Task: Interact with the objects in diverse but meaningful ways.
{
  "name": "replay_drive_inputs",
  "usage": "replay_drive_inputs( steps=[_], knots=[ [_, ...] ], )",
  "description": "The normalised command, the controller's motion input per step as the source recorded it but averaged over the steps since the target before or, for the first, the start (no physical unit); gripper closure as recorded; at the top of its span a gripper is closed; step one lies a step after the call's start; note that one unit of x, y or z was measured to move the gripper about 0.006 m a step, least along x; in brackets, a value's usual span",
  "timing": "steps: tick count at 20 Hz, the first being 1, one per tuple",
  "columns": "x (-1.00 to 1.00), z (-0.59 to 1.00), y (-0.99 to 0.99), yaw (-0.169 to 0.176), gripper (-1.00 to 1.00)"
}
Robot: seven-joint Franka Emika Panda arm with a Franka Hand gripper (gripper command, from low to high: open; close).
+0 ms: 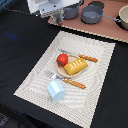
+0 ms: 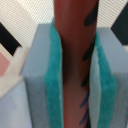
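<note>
Up at the exterior view's top left, my arm is mostly cut off by the frame — I see only the white body and the gripper [image 1: 59,20] hanging over the dark table [image 1: 20,45], just off the wooden board's [image 1: 107,30] near corner. From the wrist, the teal pads [image 2: 52,75] are clamped on the sausage [image 2: 74,55]: a reddish-brown stick with dark stripes on one side, upright between them, both ends out of frame. It fills the middle of that view, and the mat and dark table show there too.

On the striped mat [image 1: 95,65], a plate [image 1: 67,74] holds the tomato [image 1: 62,59] touching the yellow bread [image 1: 76,66]. A knife [image 1: 80,56] lies just beyond the plate, a fork [image 1: 67,80] just before it, and the cup [image 1: 56,90] lies tipped near the mat's front edge. Two grey pots [image 1: 91,14] stand on the board; a third is cropped at the right. Bare mat lies to the plate's right.
</note>
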Motion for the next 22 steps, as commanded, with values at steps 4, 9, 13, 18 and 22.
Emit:
replay_drive_inputs(
  steps=[4, 9, 13, 18, 22],
  knots=[
    [1.0, 0.25, 0.05, 0.0, 1.0],
    [1.0, 0.1, 0.1, 0.0, 1.0],
    [1.0, 0.04, 0.14, 0.0, 1.0],
    [1.0, -0.01, 0.3, 0.0, 1.0],
    [0.88, -0.14, 0.29, 0.0, 1.0]
  ],
)
